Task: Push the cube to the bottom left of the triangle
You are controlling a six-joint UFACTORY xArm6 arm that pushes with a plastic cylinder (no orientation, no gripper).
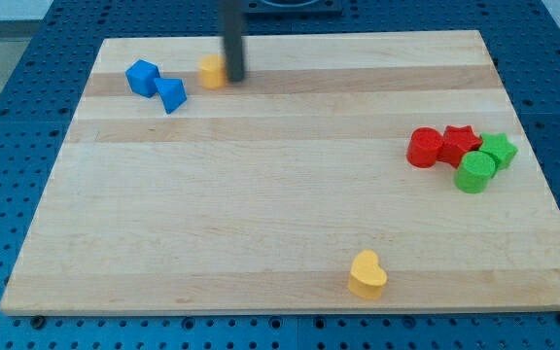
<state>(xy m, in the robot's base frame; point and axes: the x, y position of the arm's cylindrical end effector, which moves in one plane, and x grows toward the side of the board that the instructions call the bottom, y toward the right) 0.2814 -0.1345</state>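
While my tip [234, 78] touches yellow block [212, 70], blue cube [143, 77] abuts blue triangle [172, 94].

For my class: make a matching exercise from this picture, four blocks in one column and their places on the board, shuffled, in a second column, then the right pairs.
Blocks
1. blue cube
2. yellow heart
3. green star
4. small yellow block

Places
A. near the view's bottom edge, alone
B. right beside my tip, at its left
C. top left, touching the blue triangle
D. at the view's right, in the red and green cluster

Pairs: 1-C, 2-A, 3-D, 4-B
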